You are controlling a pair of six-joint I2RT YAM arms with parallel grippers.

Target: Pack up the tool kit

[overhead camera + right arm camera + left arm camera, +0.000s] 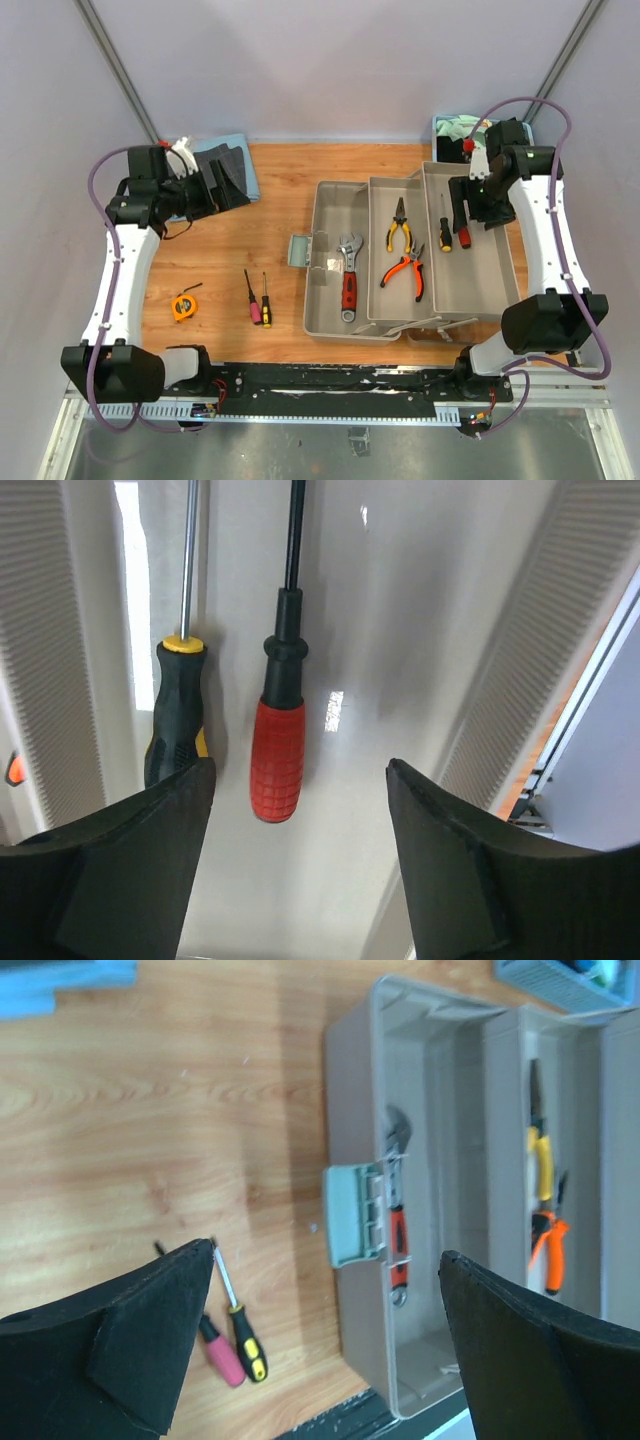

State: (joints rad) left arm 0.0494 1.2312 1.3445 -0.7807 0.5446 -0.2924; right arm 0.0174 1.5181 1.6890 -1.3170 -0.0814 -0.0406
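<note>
Toolbox (325, 215) lies open on the right half of the table (280, 190), trays spread. A red-handled wrench (349, 283) sits in its left compartment and two pliers (402, 250) in the middle one. The right end effector (300, 770) hovers over the right tray, fingers parted and grasping nothing, above a red-handled screwdriver (278, 750) that lies beside a yellow-and-black screwdriver (177, 715). The left end effector (325, 1250) is spread wide and empty. A tape measure (183, 306) and two loose screwdrivers (258, 300) lie on the table left of the toolbox.

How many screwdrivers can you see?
4. The pink one and yellow one on the table, left of the toolbox; another yellow one and red one in its right tray. More could be hidden.
</note>
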